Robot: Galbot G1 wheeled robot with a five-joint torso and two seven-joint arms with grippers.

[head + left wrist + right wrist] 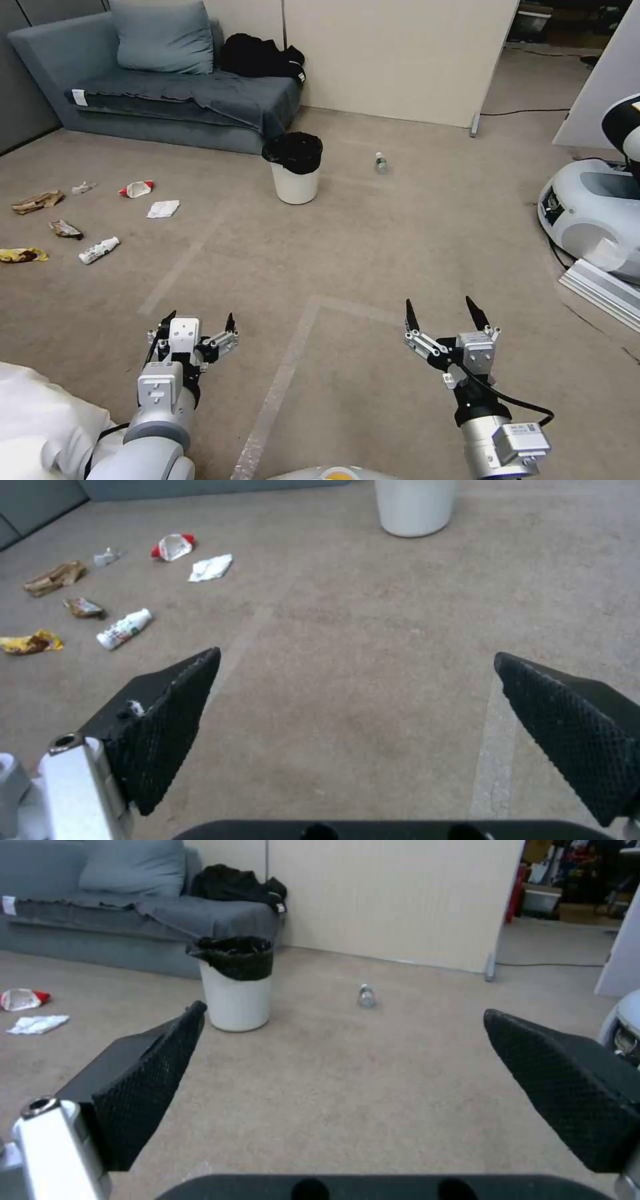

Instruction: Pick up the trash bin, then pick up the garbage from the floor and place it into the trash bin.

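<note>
Figure legend, operator's station. I hold both arms low in front of the base. The left gripper (200,323) sits at about 7 o'clock of the head view, the right gripper (445,312) at about 5 o'clock; both hover above bare carpet (347,247) with jaws spread wide and nothing between them.

The trash bin (295,168) stands upright on the floor at roughly 12 o'clock, just in front of the grey sofa (167,93), well apart from either gripper. In the right wrist view the trash bin (236,985) lies ahead, off toward the left finger's side, not between the jaws.

The garbage is scattered at 10 o'clock, well clear of the left gripper: a crumpled brown paper (37,201), a yellow wrapper (21,255), a foil wrapper (66,230), a red-white wrapper (137,189), a white tissue (163,209) and a white bottle (99,250). A second small bottle (381,162) lies just right of the bin.

I judge the first step, picking up the bin, as not yet begun: nothing is grasped and the bin is out of reach. The next move, as I read it, calls for driving forward toward 12 o'clock until the bin's rim falls between one gripper's open jaws. Another robot's base (590,213) sits at 3 o'clock, to be kept clear of.
</note>
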